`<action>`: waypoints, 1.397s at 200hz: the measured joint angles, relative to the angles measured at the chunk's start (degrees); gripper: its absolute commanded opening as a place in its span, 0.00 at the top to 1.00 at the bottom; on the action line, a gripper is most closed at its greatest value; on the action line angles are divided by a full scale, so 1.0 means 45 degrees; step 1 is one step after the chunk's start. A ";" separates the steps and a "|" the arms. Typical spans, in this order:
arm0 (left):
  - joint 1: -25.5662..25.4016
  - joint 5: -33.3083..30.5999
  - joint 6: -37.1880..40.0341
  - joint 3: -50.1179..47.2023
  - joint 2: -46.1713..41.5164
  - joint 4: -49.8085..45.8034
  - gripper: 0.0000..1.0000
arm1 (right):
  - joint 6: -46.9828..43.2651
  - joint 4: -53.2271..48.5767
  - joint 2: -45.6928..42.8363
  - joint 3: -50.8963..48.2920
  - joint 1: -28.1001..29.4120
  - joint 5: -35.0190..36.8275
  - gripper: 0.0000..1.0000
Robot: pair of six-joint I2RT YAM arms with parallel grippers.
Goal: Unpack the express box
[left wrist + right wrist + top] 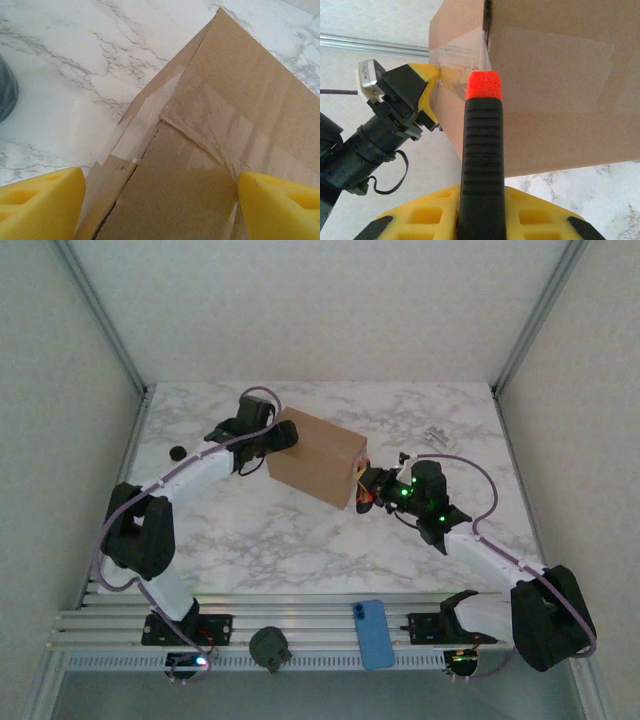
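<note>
Apparently bracing the express box (315, 468), the left gripper (283, 438) presses spread jaws to its far-left end; the right gripper (368, 490) clenches an orange-tipped tool (482, 150) near the tape (456, 50).

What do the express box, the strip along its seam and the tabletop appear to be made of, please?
The express box looks like plain brown cardboard, matte, with a fibrous creased edge. The strip seems clear plastic tape: glossy, see-through, wrinkled. The tabletop has a white, grey-veined marble look, faintly shiny; real stone or printed laminate cannot be told.
</note>
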 measured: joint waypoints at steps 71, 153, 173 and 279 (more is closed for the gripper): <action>-0.0005 -0.0063 -0.0010 0.0000 0.0000 0.0000 0.21 | 0.0243 0.0330 -0.0073 -0.0379 0.0466 0.0044 1.00; -0.0039 -0.0185 -0.0044 0.0005 0.0015 0.0049 0.21 | -0.0418 -0.1010 -0.1151 -0.0544 0.0636 -0.0704 1.00; -0.0063 -0.0243 -0.0044 0.0005 0.0015 0.0044 0.21 | -0.0665 -0.1146 -0.1200 -0.0544 0.0398 -0.1132 1.00; -0.0087 -0.0340 -0.0044 0.0000 0.0015 0.0044 0.21 | -0.1059 -0.1316 -0.1195 -0.0544 -0.0223 -0.2807 1.00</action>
